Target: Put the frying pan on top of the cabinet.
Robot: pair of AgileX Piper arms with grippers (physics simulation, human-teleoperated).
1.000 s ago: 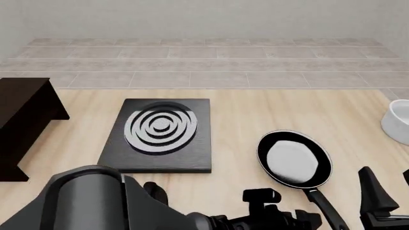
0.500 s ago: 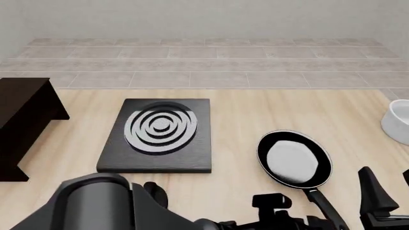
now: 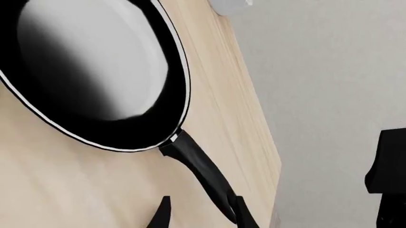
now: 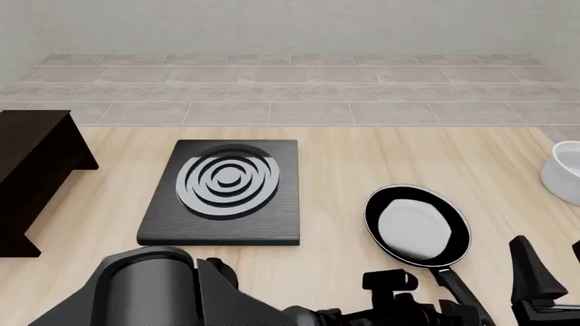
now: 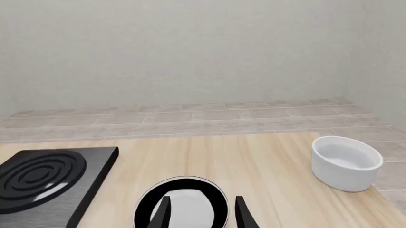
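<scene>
one frying pan (image 4: 417,225) right of one ringed slab (image 4: 227,191), one cabinet (image 4: 32,163) left; both grippers' (image 3: 201,213) (image 5: 201,209) fingers spread, empty.

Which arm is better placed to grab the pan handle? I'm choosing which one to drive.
Left, probably. In its wrist view the left gripper is open with the frying pan handle running between its fingertips. The right gripper hangs open, aimed at the pan's bowl, not the handle.

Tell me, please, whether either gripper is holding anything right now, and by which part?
Nothing is held. The left gripper is open, its fingers astride the frying pan handle's end without closing. The right gripper is open and apart from the pan.
</scene>
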